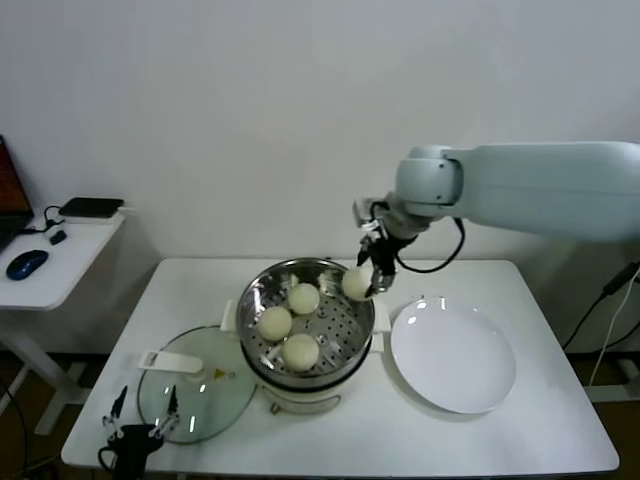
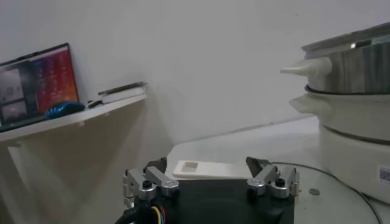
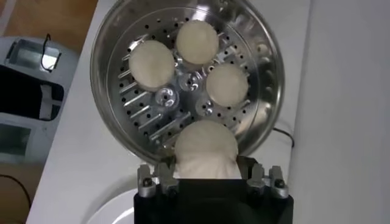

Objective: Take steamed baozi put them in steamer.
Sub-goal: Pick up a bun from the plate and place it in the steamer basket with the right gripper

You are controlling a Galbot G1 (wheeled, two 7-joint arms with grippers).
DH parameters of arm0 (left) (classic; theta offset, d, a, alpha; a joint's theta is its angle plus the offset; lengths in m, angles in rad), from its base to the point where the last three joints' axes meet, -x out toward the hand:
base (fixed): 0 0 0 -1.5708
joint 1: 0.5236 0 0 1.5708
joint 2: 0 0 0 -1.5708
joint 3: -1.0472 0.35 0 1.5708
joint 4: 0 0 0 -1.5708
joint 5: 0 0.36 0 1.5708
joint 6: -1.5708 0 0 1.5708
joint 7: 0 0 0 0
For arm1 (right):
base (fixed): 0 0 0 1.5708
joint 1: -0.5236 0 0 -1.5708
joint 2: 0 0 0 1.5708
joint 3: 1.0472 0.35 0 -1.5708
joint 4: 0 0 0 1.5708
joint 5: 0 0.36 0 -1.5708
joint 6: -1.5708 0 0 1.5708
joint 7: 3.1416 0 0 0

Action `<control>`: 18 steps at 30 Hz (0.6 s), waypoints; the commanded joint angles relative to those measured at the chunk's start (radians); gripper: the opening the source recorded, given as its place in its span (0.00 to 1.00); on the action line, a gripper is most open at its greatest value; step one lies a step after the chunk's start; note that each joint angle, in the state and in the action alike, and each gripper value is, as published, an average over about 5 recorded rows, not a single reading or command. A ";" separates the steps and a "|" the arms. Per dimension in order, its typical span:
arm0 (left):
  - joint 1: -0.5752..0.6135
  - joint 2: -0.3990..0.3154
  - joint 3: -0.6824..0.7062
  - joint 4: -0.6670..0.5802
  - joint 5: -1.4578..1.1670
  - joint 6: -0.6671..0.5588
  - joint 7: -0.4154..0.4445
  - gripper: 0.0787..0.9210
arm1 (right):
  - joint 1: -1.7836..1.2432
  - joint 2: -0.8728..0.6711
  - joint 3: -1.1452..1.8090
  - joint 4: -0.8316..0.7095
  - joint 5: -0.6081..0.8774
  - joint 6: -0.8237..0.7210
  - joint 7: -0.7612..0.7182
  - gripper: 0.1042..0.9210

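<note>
Head view: the right end effector (image 1: 368, 280) grips a baozi (image 1: 356, 282) over the right rim of the steamer (image 1: 262, 292), mid-counter (image 1: 540, 420); three buns (image 1: 300, 351) lie inside. The left end effector (image 1: 138, 420), fingers spread, idles near-left.

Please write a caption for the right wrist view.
Right gripper holds fourth baozi above steamer.
</note>
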 commanded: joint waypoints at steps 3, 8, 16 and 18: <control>-0.006 -0.033 -0.007 0.003 -0.006 0.004 0.000 0.88 | -0.186 0.082 0.058 0.008 -0.048 -0.085 0.093 0.70; -0.005 -0.035 -0.009 0.007 -0.007 0.000 -0.001 0.88 | -0.235 0.112 0.082 -0.034 -0.075 -0.093 0.107 0.70; -0.003 -0.034 -0.014 0.011 -0.010 -0.004 -0.003 0.88 | -0.288 0.137 0.101 -0.089 -0.128 -0.096 0.114 0.71; -0.003 -0.034 -0.015 0.011 -0.010 -0.005 -0.003 0.88 | -0.300 0.137 0.105 -0.095 -0.141 -0.097 0.117 0.72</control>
